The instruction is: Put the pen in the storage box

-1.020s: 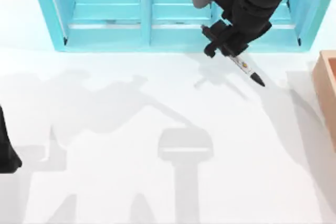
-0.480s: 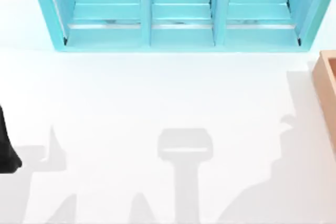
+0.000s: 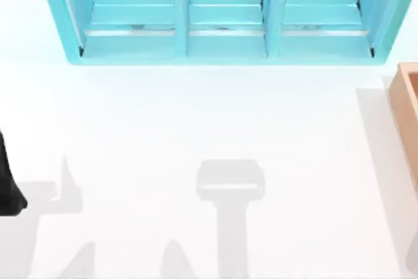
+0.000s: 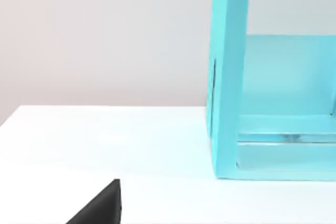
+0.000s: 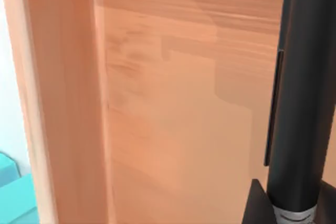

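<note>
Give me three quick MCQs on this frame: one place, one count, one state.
1. Where is the wooden box? A) table's right edge B) left edge C) centre
2. How many bays does the blue shelf show from the top? A) two B) three C) five
3. What is under the pen in the right wrist view? A) bare table B) shelf C) the box's inside

Key: 1 A, it sits at the top view's right side. 2 B, two dividers split it. 3 C, wood floor and walls lie behind the pen.
</note>
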Robot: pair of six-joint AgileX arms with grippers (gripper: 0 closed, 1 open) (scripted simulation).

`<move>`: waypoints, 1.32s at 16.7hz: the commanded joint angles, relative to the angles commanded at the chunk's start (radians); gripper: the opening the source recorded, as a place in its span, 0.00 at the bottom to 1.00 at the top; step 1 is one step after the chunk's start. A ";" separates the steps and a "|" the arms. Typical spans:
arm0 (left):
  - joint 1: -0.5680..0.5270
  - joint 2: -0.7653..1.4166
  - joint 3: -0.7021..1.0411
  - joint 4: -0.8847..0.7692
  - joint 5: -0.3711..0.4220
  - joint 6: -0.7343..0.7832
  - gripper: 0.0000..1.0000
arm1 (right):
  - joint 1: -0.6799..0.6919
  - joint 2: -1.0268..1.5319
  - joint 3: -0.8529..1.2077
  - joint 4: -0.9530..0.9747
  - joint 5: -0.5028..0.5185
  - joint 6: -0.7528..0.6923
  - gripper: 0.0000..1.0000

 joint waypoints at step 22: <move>0.000 0.000 0.000 0.000 0.000 0.000 1.00 | 0.200 0.090 -0.130 0.298 0.104 0.194 0.00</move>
